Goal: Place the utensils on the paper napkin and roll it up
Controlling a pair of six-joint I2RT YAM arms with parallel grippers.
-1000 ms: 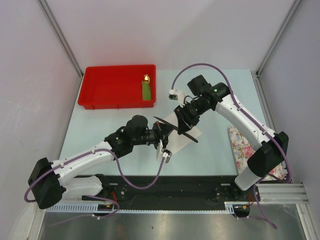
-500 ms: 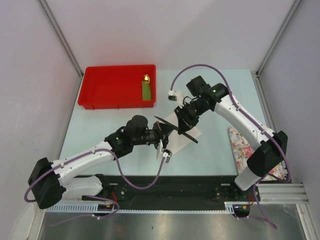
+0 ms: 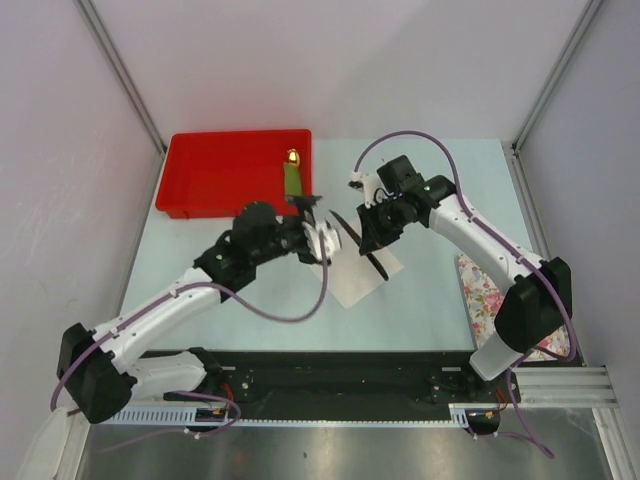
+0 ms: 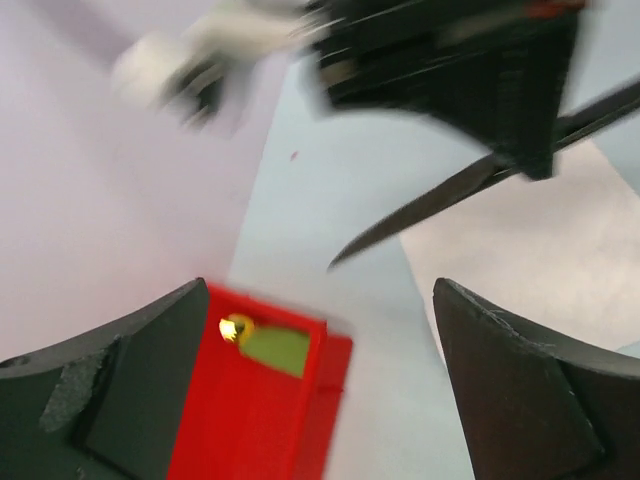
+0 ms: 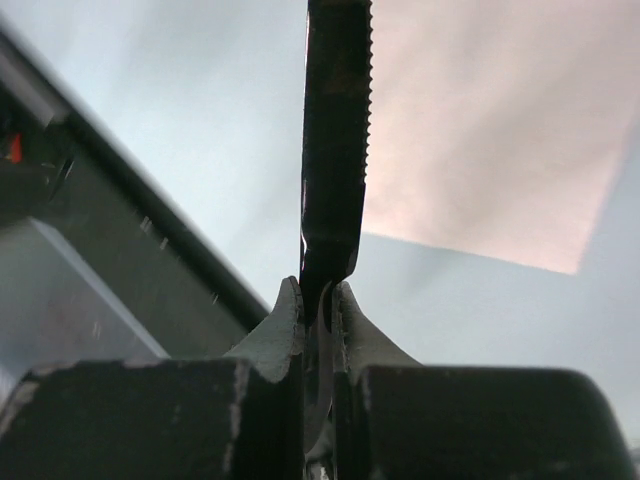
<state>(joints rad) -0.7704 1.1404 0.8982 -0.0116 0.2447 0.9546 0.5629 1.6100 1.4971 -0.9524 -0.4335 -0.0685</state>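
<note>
Black knife [image 5: 335, 150] clenched in right hand [image 5: 318, 300], seemingly above napkin [image 3: 356, 286], left hand [image 4: 320, 385] released

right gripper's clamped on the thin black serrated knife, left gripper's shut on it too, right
No, the left gripper is open, holding nothing: see the left wrist view. The right gripper does clamp the thin black knife.

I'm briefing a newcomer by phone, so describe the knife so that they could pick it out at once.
On the pale blue table, find the white paper napkin near the middle. The knife is held across it, pinched in the shut jaws of the right gripper. It is thin, all black and saw-edged, unlike the green gold-tipped piece in the red tray.
</note>
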